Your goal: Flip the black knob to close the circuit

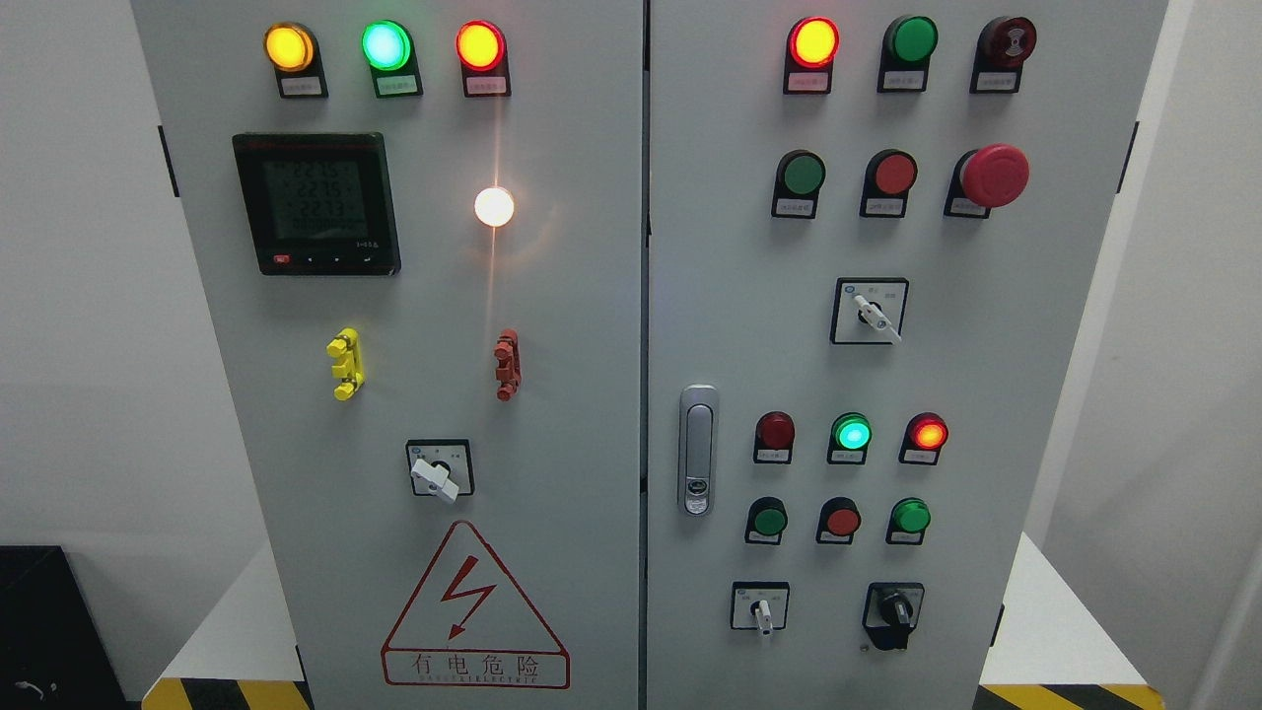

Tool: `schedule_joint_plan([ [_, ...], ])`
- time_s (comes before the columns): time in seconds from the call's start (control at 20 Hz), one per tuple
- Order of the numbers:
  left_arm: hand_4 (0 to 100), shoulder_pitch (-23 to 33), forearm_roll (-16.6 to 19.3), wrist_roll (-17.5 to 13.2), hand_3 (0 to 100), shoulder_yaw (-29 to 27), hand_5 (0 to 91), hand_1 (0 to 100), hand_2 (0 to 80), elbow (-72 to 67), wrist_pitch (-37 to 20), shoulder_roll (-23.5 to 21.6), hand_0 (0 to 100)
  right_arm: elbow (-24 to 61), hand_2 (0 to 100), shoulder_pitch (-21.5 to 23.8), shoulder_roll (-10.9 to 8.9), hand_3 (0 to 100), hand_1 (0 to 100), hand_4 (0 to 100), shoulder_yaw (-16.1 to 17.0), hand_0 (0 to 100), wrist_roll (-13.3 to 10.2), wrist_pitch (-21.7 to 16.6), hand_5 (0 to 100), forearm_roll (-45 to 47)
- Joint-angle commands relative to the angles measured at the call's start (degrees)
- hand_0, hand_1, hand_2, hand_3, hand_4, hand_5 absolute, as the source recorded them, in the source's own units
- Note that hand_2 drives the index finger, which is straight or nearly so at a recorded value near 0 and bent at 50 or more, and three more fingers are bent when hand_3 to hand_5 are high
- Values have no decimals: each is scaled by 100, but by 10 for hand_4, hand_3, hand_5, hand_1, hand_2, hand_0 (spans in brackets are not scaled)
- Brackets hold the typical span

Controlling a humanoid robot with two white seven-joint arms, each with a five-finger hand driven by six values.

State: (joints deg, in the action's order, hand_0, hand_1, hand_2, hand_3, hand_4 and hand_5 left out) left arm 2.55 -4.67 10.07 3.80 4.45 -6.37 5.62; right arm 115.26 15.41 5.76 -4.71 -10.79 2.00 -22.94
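Black knob (894, 608) sits at lower right of the right cabinet door (1045, 394), untouched. Neither hand in view, so state of fingers cannot be told. Risks: white-handled selector (760, 611) just to its left is easily taken for the target; green button (910, 517) sits close above and could be bumped on approach. Small handle; fingers may slip and leave it half-turned.

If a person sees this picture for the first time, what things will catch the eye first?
Probably the bright white glare on the left door of the grey cabinet, under the lit yellow, green and red lamps. Next, the big red mushroom button at the upper right and the red warning triangle at the bottom. The black knob sits unnoticed at the lower right.
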Motion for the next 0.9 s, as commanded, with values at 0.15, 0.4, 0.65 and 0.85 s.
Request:
schedule_joint_plan([
  [0.15, 0, 0, 1, 4, 0, -2, 0, 556, 0, 3, -5, 0, 120, 278, 0, 393, 74, 56, 0, 0, -30, 0, 244, -604, 0, 1740],
  [0.4, 0, 0, 1, -5, 0, 7, 0, 556, 0, 3, -5, 0, 120, 322, 0, 445, 65, 0, 0, 0, -30, 0, 367, -744, 0, 1766],
  [0.65, 0, 0, 1, -5, 0, -2, 0, 556, 0, 3, -5, 0, 120, 313, 0, 498, 65, 0, 0, 0, -30, 0, 464, -745, 0, 1793],
  [0.85, 0, 0, 1, -5, 0, -2, 0, 556, 0, 3, -5, 0, 120, 322, 0, 498, 65, 0, 0, 0, -21, 0, 481, -762, 0, 1968],
])
